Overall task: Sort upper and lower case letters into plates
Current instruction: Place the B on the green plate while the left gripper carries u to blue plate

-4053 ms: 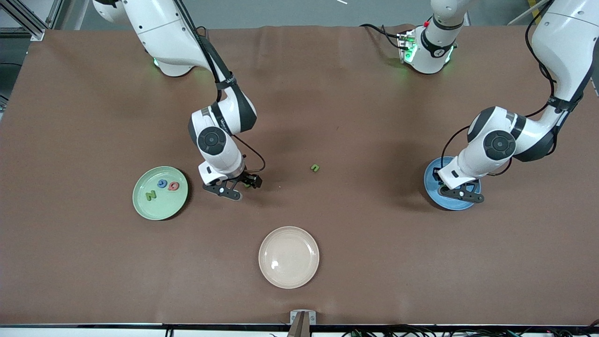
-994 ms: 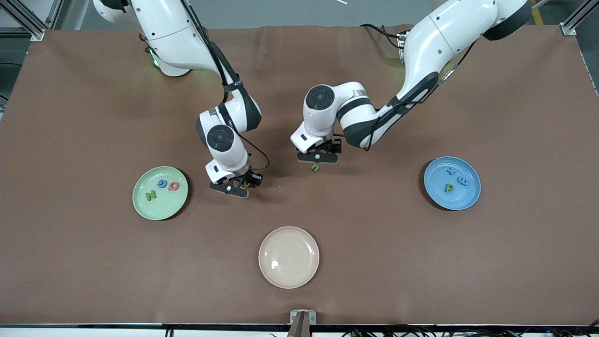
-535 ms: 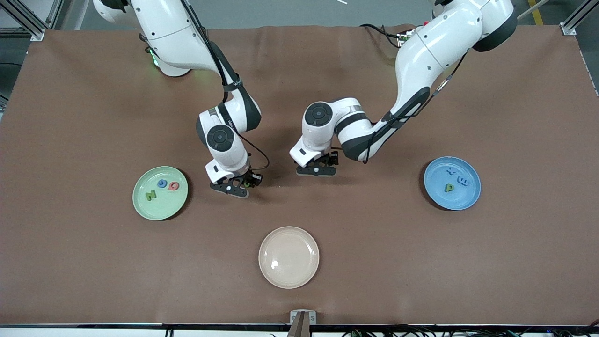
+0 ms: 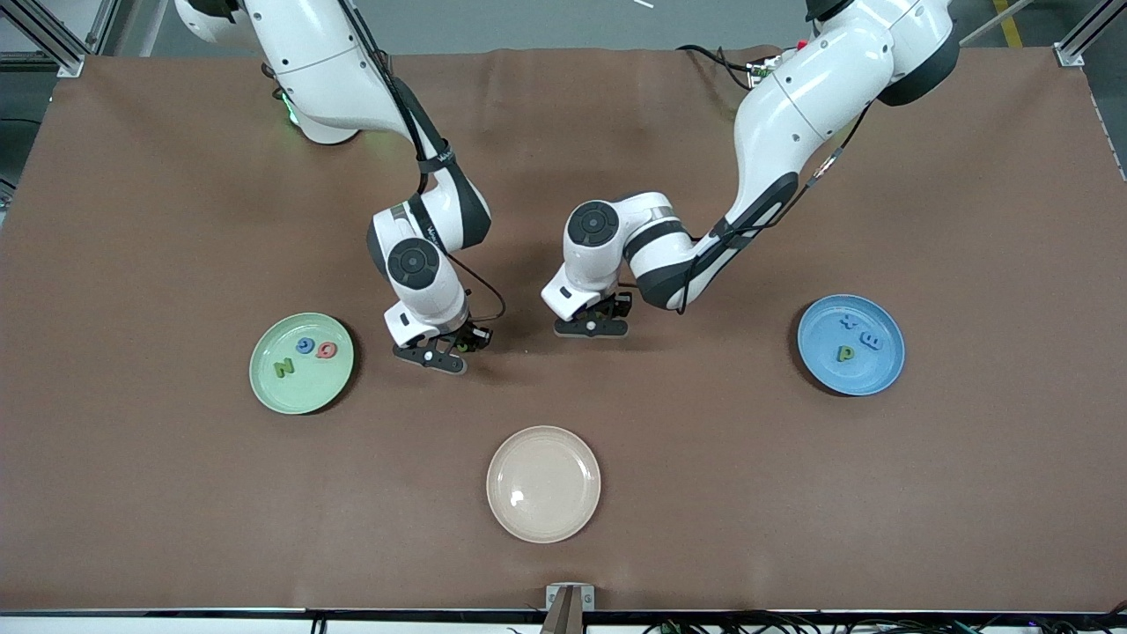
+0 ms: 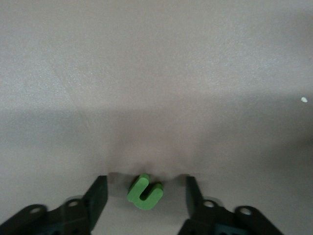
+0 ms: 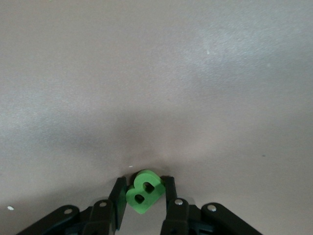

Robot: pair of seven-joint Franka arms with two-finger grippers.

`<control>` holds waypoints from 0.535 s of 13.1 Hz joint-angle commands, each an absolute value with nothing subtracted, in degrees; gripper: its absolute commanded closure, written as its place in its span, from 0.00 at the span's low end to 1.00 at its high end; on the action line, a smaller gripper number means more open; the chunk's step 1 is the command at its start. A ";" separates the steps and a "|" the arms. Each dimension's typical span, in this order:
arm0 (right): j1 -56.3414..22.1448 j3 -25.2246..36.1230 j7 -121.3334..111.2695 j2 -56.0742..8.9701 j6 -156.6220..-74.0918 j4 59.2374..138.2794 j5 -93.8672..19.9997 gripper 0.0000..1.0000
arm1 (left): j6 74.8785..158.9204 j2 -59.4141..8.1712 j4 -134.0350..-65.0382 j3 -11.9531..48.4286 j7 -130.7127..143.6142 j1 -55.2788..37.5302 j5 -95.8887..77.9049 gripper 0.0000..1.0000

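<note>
My right gripper (image 4: pixel 438 352) is low at the table beside the mint green plate (image 4: pixel 304 389). In the right wrist view that right gripper (image 6: pixel 144 183) is shut on a green letter B (image 6: pixel 143 192). My left gripper (image 4: pixel 592 326) is down at the table's middle and hides its letter in the front view. In the left wrist view the left gripper (image 5: pixel 145 185) is open around a small green letter n (image 5: pixel 145 192), with a gap on each side. The green plate holds three letters. The blue plate (image 4: pixel 823 330) at the left arm's end holds three more.
A cream-beige plate (image 4: pixel 543 483) with nothing on it lies nearer the front camera, between the two grippers. The brown mat (image 4: pixel 704 458) is bare around it.
My left arm swung from the blue plate to the small green letter, came down over it with its fingers opened wider. My right gripper's fingers closed on the green B.
</note>
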State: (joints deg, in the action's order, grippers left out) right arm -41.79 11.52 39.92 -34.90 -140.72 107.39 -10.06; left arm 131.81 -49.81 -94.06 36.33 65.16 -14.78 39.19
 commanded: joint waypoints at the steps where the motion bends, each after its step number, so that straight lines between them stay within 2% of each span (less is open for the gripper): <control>1: -38.95 12.74 32.82 -32.70 -131.08 102.84 -10.46 1.00 | 131.66 -50.10 -92.90 35.86 64.42 -15.47 38.23 0.41; 3: -35.35 13.80 23.60 -30.60 -127.28 102.39 -10.55 1.00 | 131.66 -50.10 -93.08 35.86 64.34 -15.47 38.32 0.45; 5: -31.05 13.97 15.16 -29.80 -126.65 103.18 -10.55 1.00 | 131.66 -50.10 -93.08 35.86 64.69 -15.47 38.32 0.48; 7: -26.91 14.06 7.42 -29.79 -126.91 104.32 -10.28 0.99 | 131.66 -50.10 -93.16 35.86 64.69 -15.47 38.32 0.55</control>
State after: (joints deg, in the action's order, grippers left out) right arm -30.49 14.90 13.90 -31.02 -126.47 101.74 -10.07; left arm 131.81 -49.81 -94.02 36.32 65.12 -14.79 39.19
